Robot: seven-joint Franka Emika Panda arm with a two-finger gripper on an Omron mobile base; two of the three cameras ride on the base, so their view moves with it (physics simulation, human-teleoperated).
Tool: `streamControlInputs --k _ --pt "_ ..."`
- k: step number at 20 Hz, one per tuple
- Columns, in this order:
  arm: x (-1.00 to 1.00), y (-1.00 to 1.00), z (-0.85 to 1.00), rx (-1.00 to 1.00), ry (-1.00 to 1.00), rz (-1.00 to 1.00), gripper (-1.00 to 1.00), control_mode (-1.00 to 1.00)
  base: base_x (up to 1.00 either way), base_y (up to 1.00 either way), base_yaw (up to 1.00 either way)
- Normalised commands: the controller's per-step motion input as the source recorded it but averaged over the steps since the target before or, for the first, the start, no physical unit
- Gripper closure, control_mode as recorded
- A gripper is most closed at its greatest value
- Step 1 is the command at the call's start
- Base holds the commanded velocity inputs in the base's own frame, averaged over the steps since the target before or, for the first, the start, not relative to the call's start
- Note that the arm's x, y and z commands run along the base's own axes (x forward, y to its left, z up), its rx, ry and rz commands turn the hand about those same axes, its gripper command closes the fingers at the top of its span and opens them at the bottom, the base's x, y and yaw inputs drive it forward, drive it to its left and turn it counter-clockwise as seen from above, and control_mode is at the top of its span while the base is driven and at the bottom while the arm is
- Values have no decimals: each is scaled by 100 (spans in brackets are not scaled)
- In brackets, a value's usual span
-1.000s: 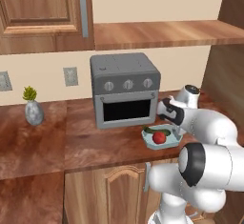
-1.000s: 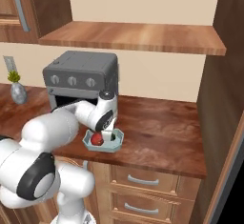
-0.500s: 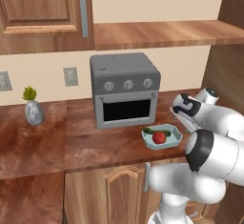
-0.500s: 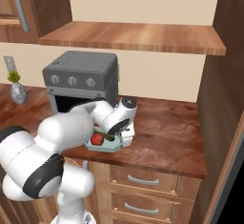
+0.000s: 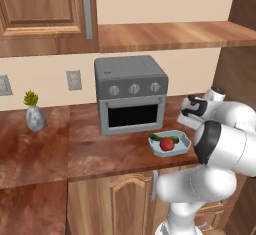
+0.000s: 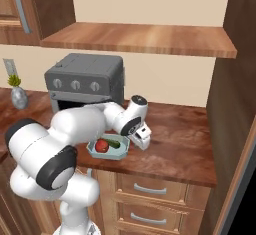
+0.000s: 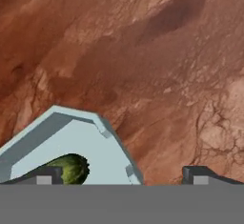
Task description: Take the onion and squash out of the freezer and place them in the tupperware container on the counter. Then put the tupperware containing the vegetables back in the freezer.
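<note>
The onion [image 5: 167, 144] is a smooth, shiny red ball; the squash [image 5: 161, 138] is dark green, elongated and lumpy. Both lie inside the tupperware container [image 5: 184, 144], a shallow pale blue-green tray with a raised rim, the squash at about 12 o'clock from the onion and touching it. The container sits on the reddish-brown wood-grain table [image 5: 100, 149], at 5 o'clock from the grey toaster oven [image 5: 131, 93]. The pincer [image 6: 142, 137] hangs just beside the container's rim, its tips spread wide and pinching nothing.
</note>
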Motion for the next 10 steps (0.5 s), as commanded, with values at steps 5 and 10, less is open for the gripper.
streamControlInputs --k 5,10 --pt "-4 0 -56 -11 -4 22 -100 -100 0 0 0" --pt "0 0 -39 0 0 15 -100 -100 0 0 0"
